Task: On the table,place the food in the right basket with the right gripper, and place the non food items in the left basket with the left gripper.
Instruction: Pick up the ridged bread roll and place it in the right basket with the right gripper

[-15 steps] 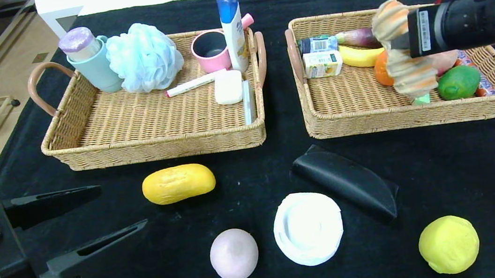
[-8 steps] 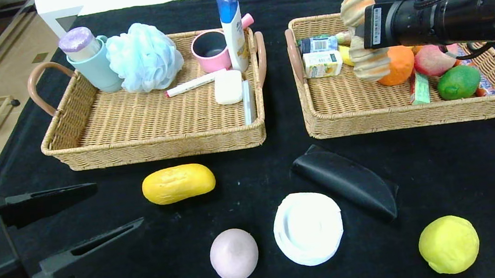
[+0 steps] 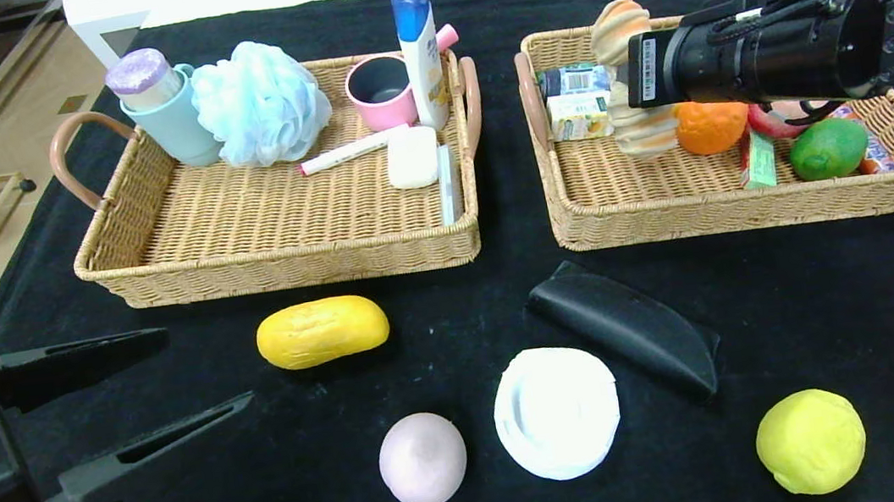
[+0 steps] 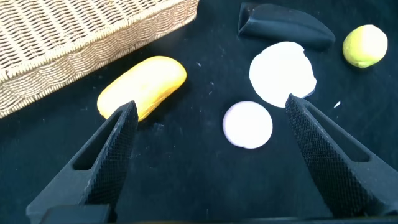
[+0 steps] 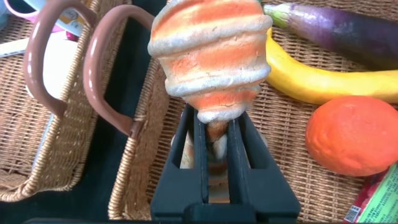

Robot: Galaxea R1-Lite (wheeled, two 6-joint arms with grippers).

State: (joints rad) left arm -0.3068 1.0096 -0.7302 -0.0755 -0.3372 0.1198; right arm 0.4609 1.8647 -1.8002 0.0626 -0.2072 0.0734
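The right end effector (image 5: 211, 143) is clamped on the narrow middle of the striped twisted roll (image 3: 630, 75), holding it above the right basket (image 3: 748, 205), toward that basket's nine o'clock end, just beside the small cartons (image 3: 578, 103) and the orange (image 3: 709, 125); a banana (image 5: 323, 78) and an eggplant (image 5: 348, 28) lie under it; the roll looks light and spongy, pinching in where the fingers bite, so its waist seems the safest place to hold. The left end effector (image 3: 131, 384) hovers over the worktop (image 3: 454, 310) at eight o'clock, fingers spread wide and holding nothing. Outward on the cloth lie the yellow loaf (image 3: 322, 331), the pale round bun (image 3: 422, 459), the white ridged tub (image 3: 556, 411), the black pouch (image 3: 625, 327) and the lemon-like ball (image 3: 811, 441); the loaf and bun probably squash easily and suit a grip across the short side; the tub looks stiffer and wide, best taken at the rim; the pouch seems limp. The left basket (image 3: 286, 262) sits at eleven o'clock.
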